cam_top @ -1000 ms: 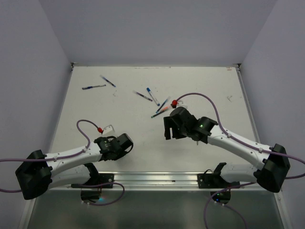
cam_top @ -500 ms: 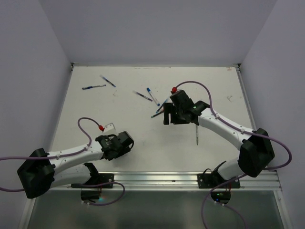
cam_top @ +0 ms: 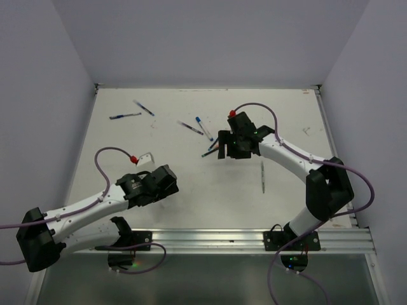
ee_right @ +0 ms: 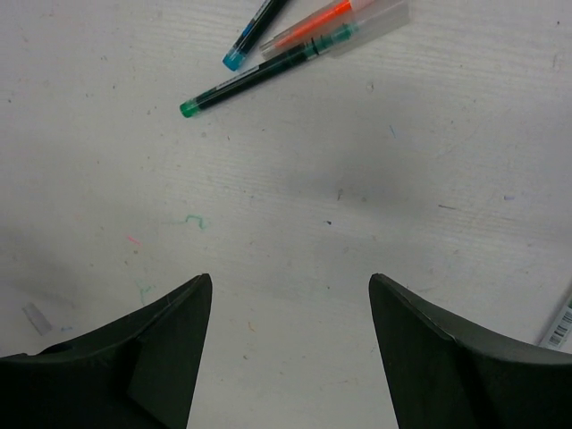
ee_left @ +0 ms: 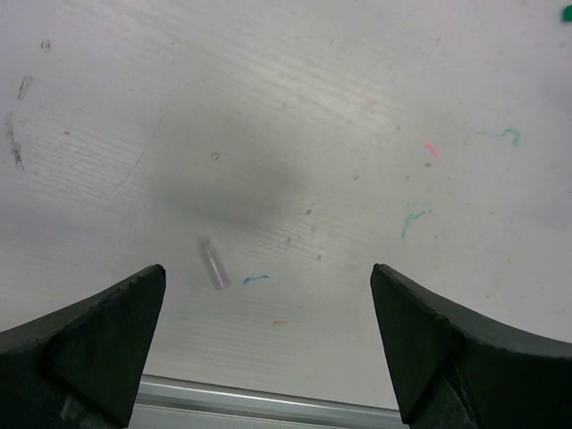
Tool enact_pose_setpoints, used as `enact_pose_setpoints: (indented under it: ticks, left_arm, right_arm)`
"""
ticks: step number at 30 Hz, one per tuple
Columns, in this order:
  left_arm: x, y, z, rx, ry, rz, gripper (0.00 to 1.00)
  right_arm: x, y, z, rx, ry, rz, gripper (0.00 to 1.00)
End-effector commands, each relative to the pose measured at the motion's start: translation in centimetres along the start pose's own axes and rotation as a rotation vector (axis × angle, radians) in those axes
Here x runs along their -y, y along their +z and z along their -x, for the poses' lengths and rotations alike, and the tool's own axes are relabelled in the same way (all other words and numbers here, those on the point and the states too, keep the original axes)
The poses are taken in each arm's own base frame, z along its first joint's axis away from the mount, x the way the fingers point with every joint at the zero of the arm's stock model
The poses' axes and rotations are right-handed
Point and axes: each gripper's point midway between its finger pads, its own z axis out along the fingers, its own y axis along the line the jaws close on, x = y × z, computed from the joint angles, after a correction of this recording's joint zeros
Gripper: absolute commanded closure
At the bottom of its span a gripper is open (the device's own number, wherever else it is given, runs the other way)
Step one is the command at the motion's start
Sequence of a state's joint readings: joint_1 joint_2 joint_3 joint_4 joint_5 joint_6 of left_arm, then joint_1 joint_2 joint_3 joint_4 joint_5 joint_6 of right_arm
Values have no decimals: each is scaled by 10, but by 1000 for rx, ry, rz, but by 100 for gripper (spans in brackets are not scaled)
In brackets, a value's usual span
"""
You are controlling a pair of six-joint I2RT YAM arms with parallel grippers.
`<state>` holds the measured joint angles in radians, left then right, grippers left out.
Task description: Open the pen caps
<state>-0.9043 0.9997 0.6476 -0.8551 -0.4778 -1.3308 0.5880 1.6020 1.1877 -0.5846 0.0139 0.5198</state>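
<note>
My left gripper (ee_left: 268, 270) (cam_top: 163, 184) hangs open over bare table near the front edge. A small clear pen cap (ee_left: 213, 262) lies loose on the table just inside its left finger (ee_left: 98, 344), touching neither finger. My right gripper (ee_right: 290, 279) (cam_top: 223, 146) is open and empty, low over the table. Just beyond it lie three pens close together: a blue-tipped pen (ee_right: 255, 29), an orange pen (ee_right: 313, 25) and a green-tipped pen (ee_right: 259, 79) with a clear cap (ee_right: 375, 21). A thin pen (cam_top: 262, 175) lies alone under the right forearm.
More pens lie further back: two at the back left (cam_top: 125, 115) (cam_top: 144, 107) and two near the middle (cam_top: 190, 128) (cam_top: 202, 127). A metal rail (ee_left: 268, 404) runs along the table's front edge. The same small clear cap (ee_right: 36, 317) lies left of the right gripper.
My left gripper has opened wide, and the small clear cap now lies free on the table. My right arm has swung back to the pen cluster, uncovering the lone pen.
</note>
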Motion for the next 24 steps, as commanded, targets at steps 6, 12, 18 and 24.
enact_pose_setpoints:
  ticks: [6,12,18,24]
  left_arm:
    - [106,-42,74,172,229,-260,3]
    - [135,-52,117,249,220,-205,4]
    - [121,-54,108,247,172,-262,7]
    - [98,-55,90,213,151,-296,8]
  right_arm:
    - [-15,-2,36,49,0,51,25]
    - [-28,1,68,85,-83,68,11]
    - [-46,37,106,98,-161,72,14]
    - [-67,81,131,120,-247,131,25]
